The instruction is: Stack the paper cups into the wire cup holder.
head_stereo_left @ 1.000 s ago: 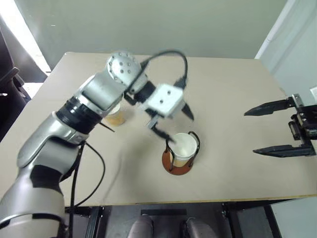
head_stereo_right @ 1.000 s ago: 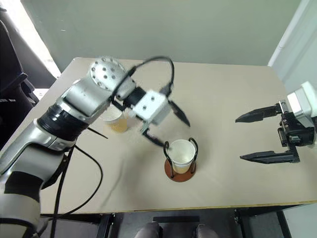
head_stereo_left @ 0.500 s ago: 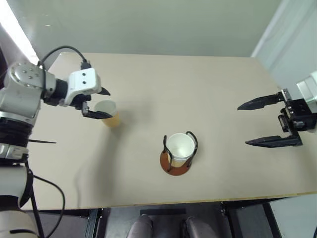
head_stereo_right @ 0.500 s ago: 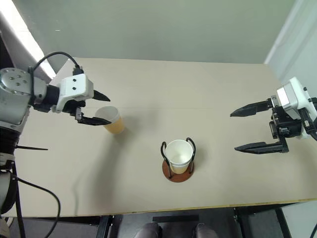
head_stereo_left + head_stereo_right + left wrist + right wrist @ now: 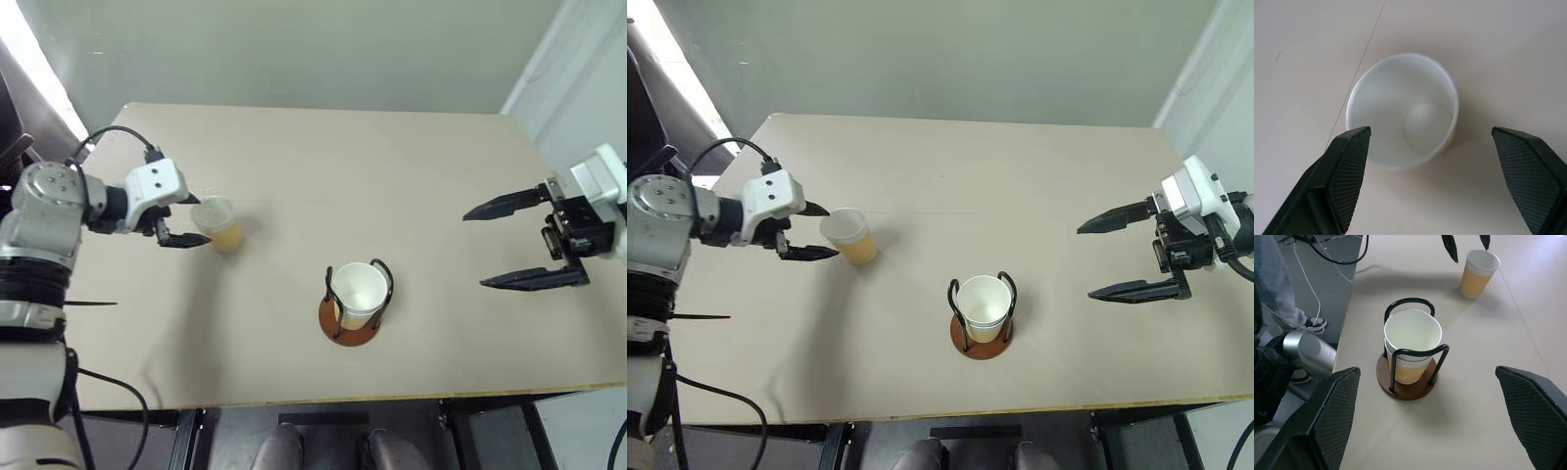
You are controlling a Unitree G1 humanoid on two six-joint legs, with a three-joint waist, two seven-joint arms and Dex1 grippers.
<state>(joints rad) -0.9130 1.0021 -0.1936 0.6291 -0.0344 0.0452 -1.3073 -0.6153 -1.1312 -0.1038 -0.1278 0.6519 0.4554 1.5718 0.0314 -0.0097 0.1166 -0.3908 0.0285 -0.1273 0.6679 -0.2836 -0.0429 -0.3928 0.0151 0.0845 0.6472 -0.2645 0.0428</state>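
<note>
Beige laminate desk [image 5: 1019,196], matte, pale green-grey wall behind, bright window strip at 10 o'clock, white panel or door at 2 o'clock. Dark floor with loose cables and a person's trouser leg and shoe [image 5: 1283,298] seen past the desk edge in the right wrist view.

Wire cup holder [image 5: 982,315] near desk centre, toward the front edge: reddish-brown disc base, black wire loops upright. Stacked paper cups [image 5: 983,305] seated inside it, white rim up; a second rim peeks below the top one.

Lone paper cup [image 5: 848,235] standing upright at 10 o'clock from the holder, well apart from it, yellow-orange wall, white inside, empty.

Left tool [image 5: 813,231] spread wide, at 9 o'clock of the lone cup, just beside it; fingertips [image 5: 1347,181] flank the cup's rim on both sides, not touching it in the left wrist view. Nothing gripped.

Right tool [image 5: 1099,259] spread wide, at 3 o'clock of the holder, well apart, above the desk's right side, pointing toward the holder. Nothing gripped.
</note>
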